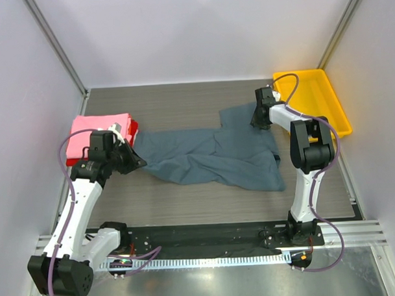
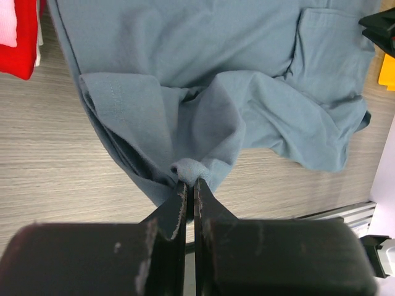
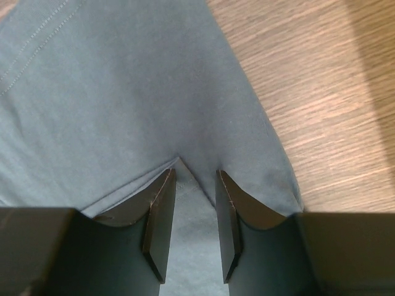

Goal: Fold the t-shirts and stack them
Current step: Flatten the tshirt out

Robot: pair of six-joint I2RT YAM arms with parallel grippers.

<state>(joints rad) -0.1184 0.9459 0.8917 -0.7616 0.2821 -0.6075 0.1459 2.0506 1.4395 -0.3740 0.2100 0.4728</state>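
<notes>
1 grey tee [image 1: 214,159] pinched in l gripper [image 2: 189,185].

We find no readable text, label, brand, number or sign in any view. The blue-grey t-shirt [image 2: 203,55] ahead of the left gripper [image 2: 191,185] is plain cloth with stitching only. Under the right gripper [image 3: 195,176] it's the same plain cloth.

Robot lab test cell, not a home. Wood-grain table [image 1: 183,100] boxed in by plain white panels [image 1: 200,31] behind it and on both its sides. Aluminium rail [image 1: 362,230] along its near edge carries left arm [image 1: 76,204], right arm [image 1: 302,183] and loose cables [image 1: 139,257]. Yellow plastic tray [image 1: 312,92] sits at its far right corner.
</notes>
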